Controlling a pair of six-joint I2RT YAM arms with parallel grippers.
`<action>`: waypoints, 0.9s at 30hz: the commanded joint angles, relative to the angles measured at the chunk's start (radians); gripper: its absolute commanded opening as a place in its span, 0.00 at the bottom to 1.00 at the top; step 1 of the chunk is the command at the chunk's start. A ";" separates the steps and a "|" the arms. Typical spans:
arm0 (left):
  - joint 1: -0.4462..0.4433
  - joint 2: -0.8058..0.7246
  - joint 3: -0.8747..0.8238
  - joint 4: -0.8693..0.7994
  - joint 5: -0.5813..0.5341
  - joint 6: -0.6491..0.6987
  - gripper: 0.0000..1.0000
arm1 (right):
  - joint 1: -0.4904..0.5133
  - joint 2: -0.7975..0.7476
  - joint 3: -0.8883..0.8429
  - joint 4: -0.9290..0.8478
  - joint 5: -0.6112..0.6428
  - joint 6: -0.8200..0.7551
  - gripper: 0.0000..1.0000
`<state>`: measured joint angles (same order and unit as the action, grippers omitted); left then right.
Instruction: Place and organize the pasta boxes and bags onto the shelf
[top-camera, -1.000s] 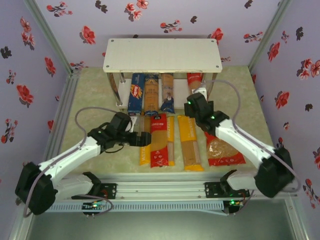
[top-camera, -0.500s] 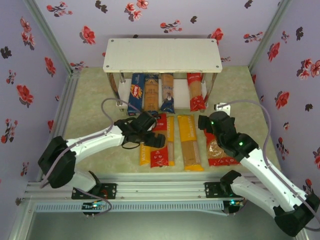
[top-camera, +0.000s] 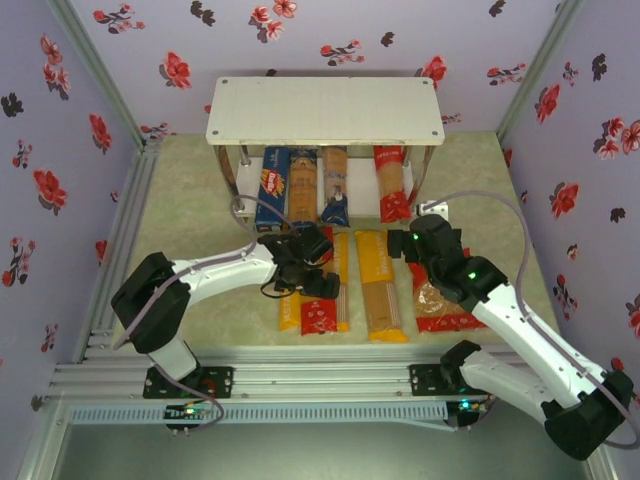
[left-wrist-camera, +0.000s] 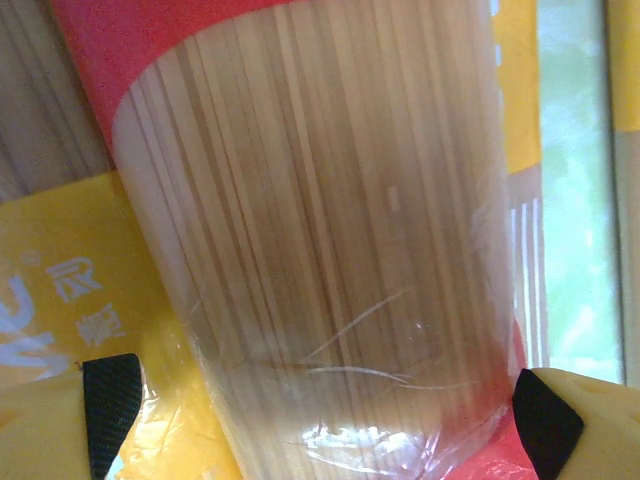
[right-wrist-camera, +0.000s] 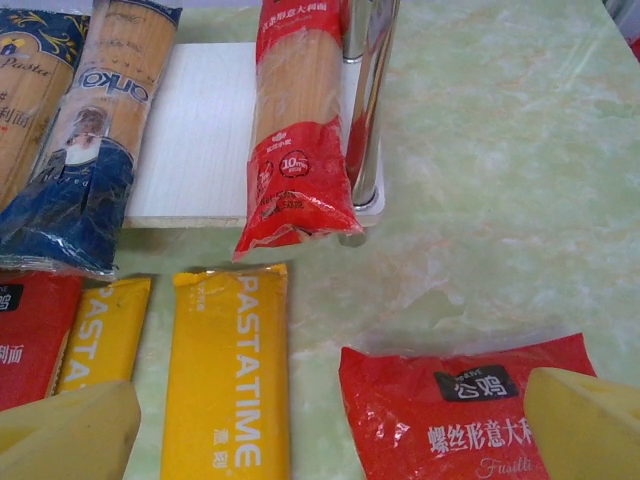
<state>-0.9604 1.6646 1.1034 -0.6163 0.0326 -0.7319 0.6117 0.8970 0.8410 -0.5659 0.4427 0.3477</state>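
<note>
Surface: pale green marbled table (top-camera: 190, 200), floral walls.
Shelf (top-camera: 325, 110): far side; blue pasta boxes (top-camera: 272, 187) and a red bag (right-wrist-camera: 298, 150) lie on its lower board.
Left gripper (left-wrist-camera: 325, 420): jaws apart, straddling a long red spaghetti bag (left-wrist-camera: 320, 250).
Right gripper (right-wrist-camera: 328, 415): jaws spread wide above the wide red bag (right-wrist-camera: 450, 420).

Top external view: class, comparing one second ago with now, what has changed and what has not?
The left gripper swung right and now straddles the red spaghetti packet, jaws open. The right gripper pulled back from the shelf and is open by the far end of the wide red bag. No packet visibly moved.
</note>
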 joint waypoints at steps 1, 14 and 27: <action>-0.015 0.034 0.042 -0.043 -0.024 -0.029 1.00 | -0.011 -0.021 0.018 0.011 0.004 -0.038 0.99; -0.037 0.113 0.102 -0.083 -0.019 -0.015 1.00 | -0.058 -0.059 0.006 0.017 -0.043 -0.058 0.99; -0.038 0.113 0.085 -0.042 0.104 0.022 0.48 | -0.075 -0.058 0.000 0.034 -0.079 -0.054 0.99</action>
<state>-0.9882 1.7596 1.1831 -0.6601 0.0532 -0.7235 0.5438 0.8501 0.8410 -0.5598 0.3813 0.3061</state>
